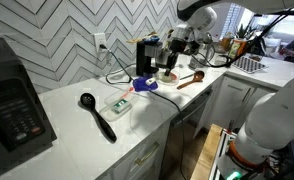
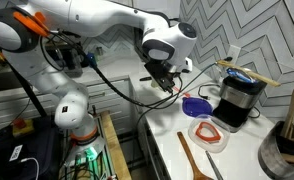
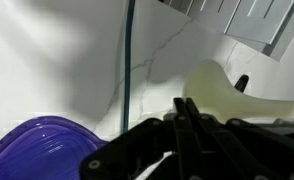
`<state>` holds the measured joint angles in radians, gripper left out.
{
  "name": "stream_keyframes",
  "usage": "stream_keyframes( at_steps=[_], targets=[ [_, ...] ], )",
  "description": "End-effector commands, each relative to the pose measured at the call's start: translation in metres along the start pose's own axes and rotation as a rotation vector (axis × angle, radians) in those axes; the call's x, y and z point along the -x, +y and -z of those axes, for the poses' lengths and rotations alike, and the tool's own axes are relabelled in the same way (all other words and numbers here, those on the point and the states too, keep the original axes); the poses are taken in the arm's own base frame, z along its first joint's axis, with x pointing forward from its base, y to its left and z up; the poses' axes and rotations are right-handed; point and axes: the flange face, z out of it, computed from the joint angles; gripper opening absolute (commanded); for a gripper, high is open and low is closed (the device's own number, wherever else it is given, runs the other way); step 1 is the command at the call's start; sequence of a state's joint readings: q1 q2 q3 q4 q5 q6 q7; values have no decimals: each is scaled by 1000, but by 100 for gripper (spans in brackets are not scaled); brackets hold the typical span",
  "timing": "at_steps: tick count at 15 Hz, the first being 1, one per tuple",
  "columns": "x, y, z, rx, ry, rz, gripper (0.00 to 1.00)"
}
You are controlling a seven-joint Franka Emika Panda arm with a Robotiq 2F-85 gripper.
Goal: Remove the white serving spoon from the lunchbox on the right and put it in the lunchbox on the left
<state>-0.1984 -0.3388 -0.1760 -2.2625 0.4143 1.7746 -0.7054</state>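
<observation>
Gripper (image 2: 164, 83) hovers over white counter (image 3: 47, 60) beside round purple plastic lunchbox (image 3: 37, 148); it is nearly shut, most likely on an object. Cream spoon-like shape (image 3: 212, 85), probably the white serving spoon, is held just ahead. Grasp seems already made.

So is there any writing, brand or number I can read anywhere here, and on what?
No text here can be read.
Microwave keypad: has marks, but they are too small and blurred to read.
Coffee maker: no legible brand or label.
</observation>
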Motion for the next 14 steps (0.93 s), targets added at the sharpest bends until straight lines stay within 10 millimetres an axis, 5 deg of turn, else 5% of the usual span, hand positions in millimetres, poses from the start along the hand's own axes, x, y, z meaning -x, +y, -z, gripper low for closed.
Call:
stream_keyframes(
  at_steps=[1,6,9,14],
  targets=[
    [-3,-12,-15,22,7,4,1],
    [-42,-85,-84,108,29,109,1],
    [-75,-124,-102,136,88,102,1],
    [-101,-120,-120,172,84,52,1]
  ],
)
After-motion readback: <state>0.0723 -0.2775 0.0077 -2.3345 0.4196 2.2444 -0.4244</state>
